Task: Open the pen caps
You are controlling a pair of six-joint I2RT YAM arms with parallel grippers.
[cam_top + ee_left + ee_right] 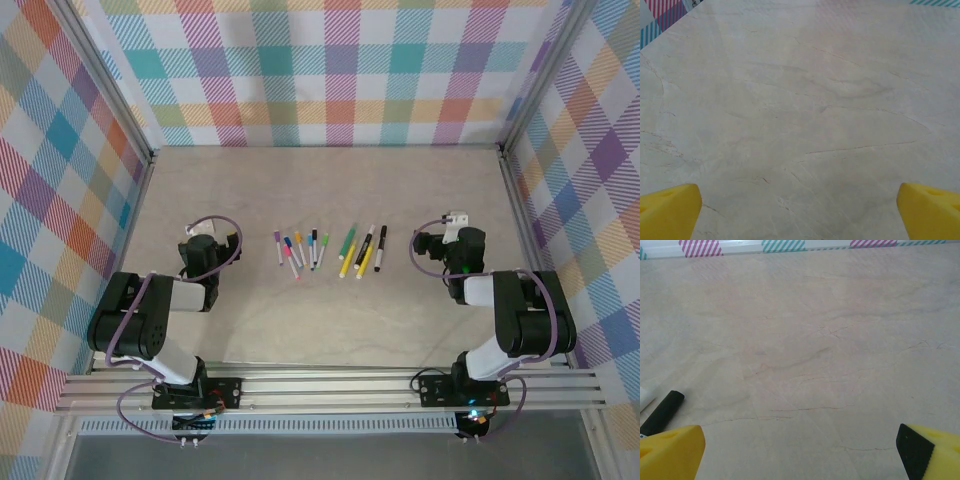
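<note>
Left gripper [800,212] is released, its 2 yellow fingers [669,210] spread to the frame's corners with only bare table [805,110] between them. It grasps nothing. From above it [207,240] sits well to the left of the pen row [314,247], fingers pointing away from the bases.

Right gripper [800,452] is likewise spread wide and empty. It [452,228] sits just right of the pen row, close enough that its wrist camera catches the black pen [662,412] at the row's right end, beside its left finger [670,452].

The 2 arms flank the row evenly. This looks like a ready stance, jaws wide so either can drop over a thin barrel.

The pens lie mid-table in 2 loose clusters, roughly parallel, near one another but mostly apart, which leaves room for fingers between them. The caps [277,237] look seated on the barrels, though they are too small to be certain. No loose cap shows near the row.

Judged from this, no cap is off yet. Each pull probably needs 1 gripper on the barrel and 1 on the cap.
</note>
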